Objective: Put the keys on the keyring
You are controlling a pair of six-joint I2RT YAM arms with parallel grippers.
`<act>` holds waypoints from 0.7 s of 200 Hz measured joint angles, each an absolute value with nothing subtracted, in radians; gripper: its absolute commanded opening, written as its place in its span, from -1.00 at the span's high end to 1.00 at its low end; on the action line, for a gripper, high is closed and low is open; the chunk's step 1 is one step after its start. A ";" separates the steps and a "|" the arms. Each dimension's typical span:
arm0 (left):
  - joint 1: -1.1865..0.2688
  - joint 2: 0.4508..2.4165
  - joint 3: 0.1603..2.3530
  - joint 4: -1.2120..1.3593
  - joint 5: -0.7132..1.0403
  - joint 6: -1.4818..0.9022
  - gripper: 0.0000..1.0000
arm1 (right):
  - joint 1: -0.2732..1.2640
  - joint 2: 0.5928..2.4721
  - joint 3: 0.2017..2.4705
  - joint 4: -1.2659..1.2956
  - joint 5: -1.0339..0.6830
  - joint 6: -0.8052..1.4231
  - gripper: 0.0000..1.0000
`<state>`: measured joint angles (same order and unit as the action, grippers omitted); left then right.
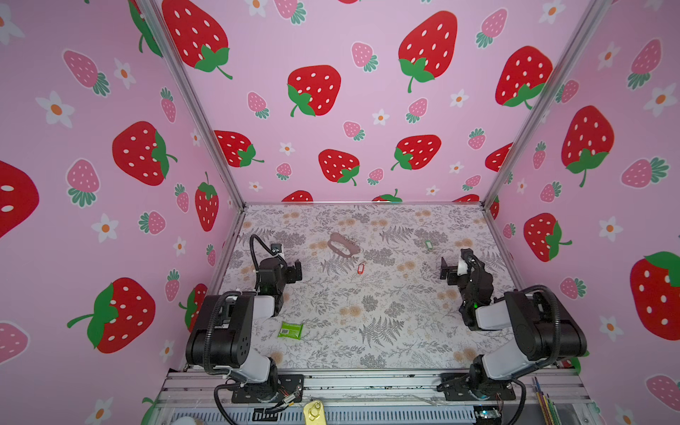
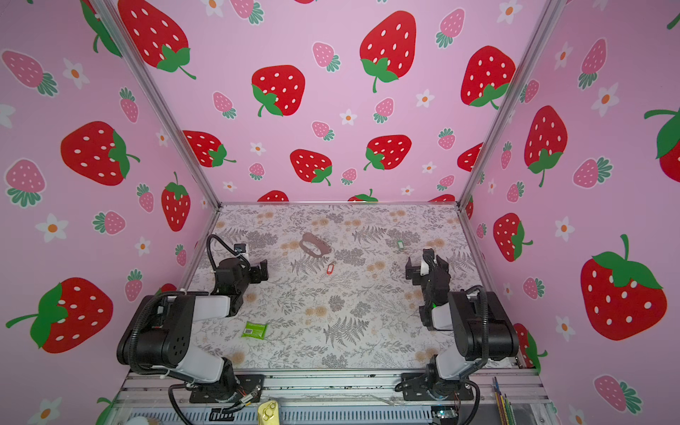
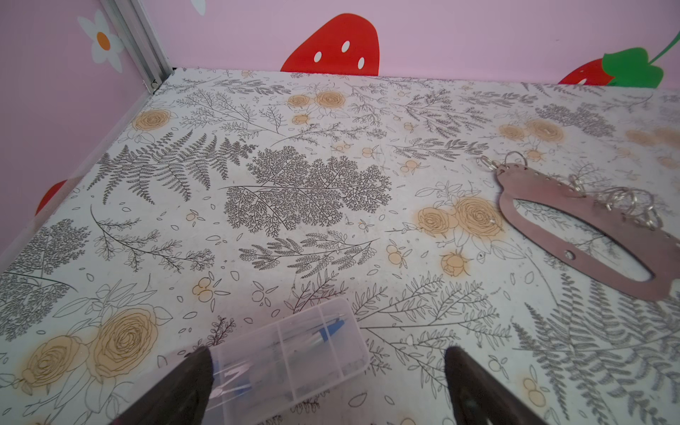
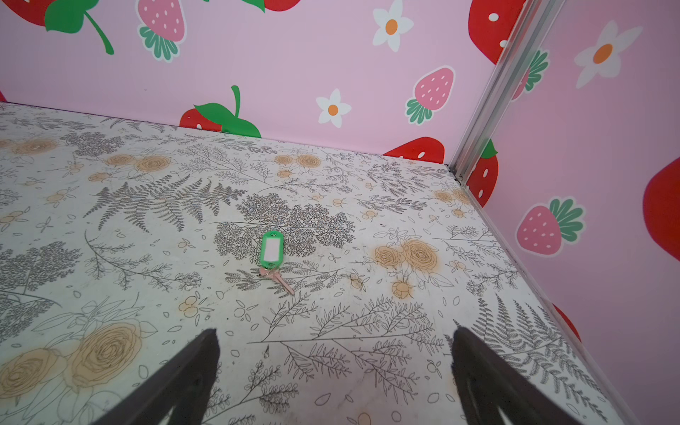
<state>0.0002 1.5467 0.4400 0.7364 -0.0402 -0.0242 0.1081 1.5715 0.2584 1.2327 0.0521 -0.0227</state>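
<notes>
The keyring (image 1: 344, 245) (image 2: 314, 244), a mauve-pink oval strap with silver rings, lies flat at mid-back of the floral table; the left wrist view shows its strap (image 3: 533, 187) off to one side. A red-orange key (image 1: 361, 268) (image 2: 330, 268) lies just in front of it. A green key (image 1: 428, 244) (image 2: 400, 244) lies towards the back right, and its white-labelled tag (image 4: 271, 250) sits ahead of my right gripper. My left gripper (image 1: 294, 272) (image 2: 263, 272) (image 3: 327, 371) hovers open, left of the keyring. My right gripper (image 1: 445, 272) (image 2: 410, 272) (image 4: 335, 353) is open and empty.
A clear plastic box (image 3: 294, 353) with blue-tipped items lies on the table under my left gripper, one finger overlapping its end. A green barcode packet (image 1: 290, 330) (image 2: 254, 330) lies front left. Pink strawberry walls close three sides; a metal rail (image 1: 368, 382) runs along the front.
</notes>
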 measured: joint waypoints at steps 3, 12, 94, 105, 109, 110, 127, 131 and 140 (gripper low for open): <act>0.000 1.547 0.440 0.736 -0.040 -0.024 -0.97 | 0.108 1.571 0.258 1.233 0.052 -0.023 -0.99; 0.000 1.547 0.440 0.736 -0.040 -0.024 -0.98 | 0.108 1.571 0.258 1.233 0.052 -0.023 -0.99; 0.000 1.547 0.440 0.736 -0.040 -0.024 -0.98 | 0.108 1.571 0.259 1.232 0.052 -0.022 -0.99; 0.000 1.547 0.440 0.736 -0.041 -0.024 -0.98 | 0.108 1.571 0.259 1.233 0.052 -0.023 -0.99; 0.000 1.547 0.440 0.736 -0.041 -0.024 -0.98 | 0.108 1.571 0.259 1.233 0.052 -0.023 -0.99; 0.000 1.547 0.440 0.736 -0.041 -0.024 -0.98 | 0.108 1.571 0.259 1.233 0.052 -0.023 -1.00; 0.000 1.543 0.441 0.730 -0.041 -0.024 -0.99 | 0.108 1.571 0.259 1.233 0.053 -0.022 -0.95; 0.000 1.536 0.445 0.713 -0.042 -0.024 -0.99 | 0.108 1.571 0.259 1.232 0.053 -0.022 -0.94; 0.000 1.515 0.459 0.656 -0.043 -0.025 -1.00 | 0.109 1.562 0.259 1.220 0.054 -0.023 -0.92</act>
<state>0.0002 1.5146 0.4587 0.6556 -0.0429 -0.0250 0.1089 1.5620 0.2592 1.2201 0.0540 -0.0231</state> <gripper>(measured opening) 0.996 0.973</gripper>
